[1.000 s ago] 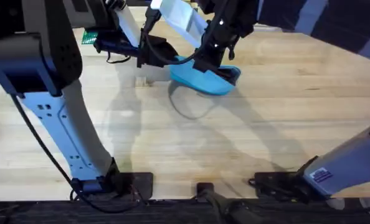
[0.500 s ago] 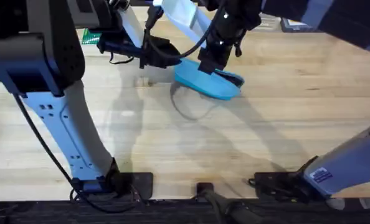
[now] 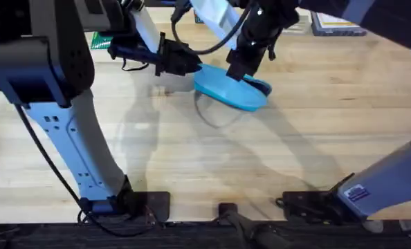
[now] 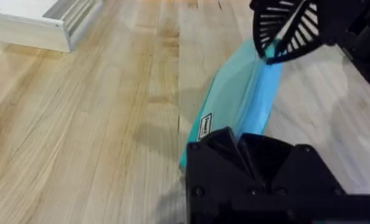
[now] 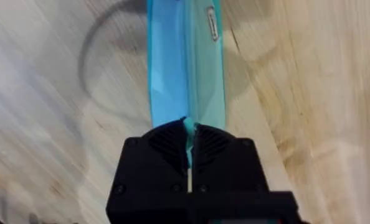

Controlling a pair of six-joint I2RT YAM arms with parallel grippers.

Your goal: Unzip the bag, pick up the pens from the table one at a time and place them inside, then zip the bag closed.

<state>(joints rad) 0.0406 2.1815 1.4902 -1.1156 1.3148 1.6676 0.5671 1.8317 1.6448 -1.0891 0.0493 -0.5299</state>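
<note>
Overhead, the light blue soft fabric pouch (image 3: 230, 88) is still held up above the pale wood-grain desk (image 3: 316, 131), the left end effector (image 3: 192, 64) clenched on one end while the right end effector (image 3: 235, 72), pinching the teal pull, drags the zipper along, apparently mid-zip.

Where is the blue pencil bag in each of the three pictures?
Overhead: the light blue soft fabric pencil pouch is held at top centre above the pale wood table, between both grippers.
Left wrist: it runs from centre toward the upper right.
Right wrist: it stretches from top centre down to the fingers.
Shared landmark: its small white label.
</note>
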